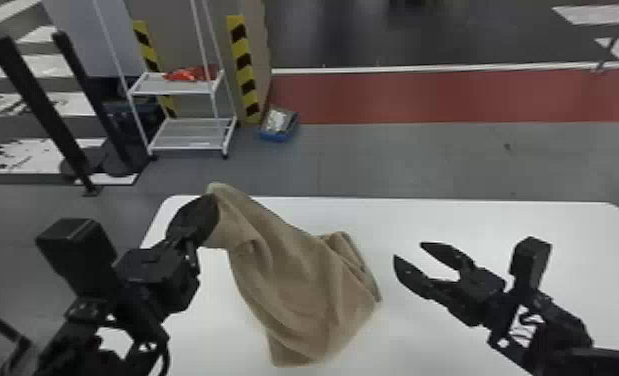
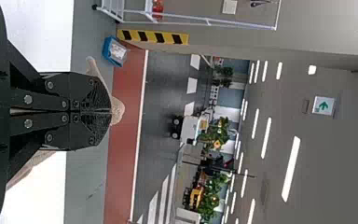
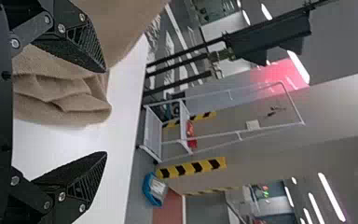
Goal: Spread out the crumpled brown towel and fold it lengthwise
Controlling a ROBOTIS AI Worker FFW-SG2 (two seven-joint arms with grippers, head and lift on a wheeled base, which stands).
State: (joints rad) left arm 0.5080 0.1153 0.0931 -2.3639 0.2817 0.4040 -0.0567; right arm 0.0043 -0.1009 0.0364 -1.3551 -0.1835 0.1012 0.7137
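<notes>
White table [image 1: 473, 220], gray floor [image 1: 398, 160], white rack [image 1: 193, 135] behind, left gripper [image 1: 213, 201] pinching brown towel [image 1: 298, 270], right gripper [image 1: 408, 250] wide

Both black arms [image 1: 563, 327] bear blocky housings [image 1: 75, 245] and round silver screws [image 2: 28, 99].

**Big indoor hall, lab or workshop type**

Looks like a large industrial-style hall to me, though I can't tell if it's a lab or a workshop. You've got black-and-yellow warning strips [image 1: 245, 70], a white wheeled rack [image 1: 193, 135], gray floor [image 1: 423, 155] with a red lane [image 1: 423, 95], and road-style white stripes [image 2: 163, 196] farther off. Long strip lights [image 2: 291, 168] overhead, plus a green arrow sign [image 2: 323, 106].
</notes>
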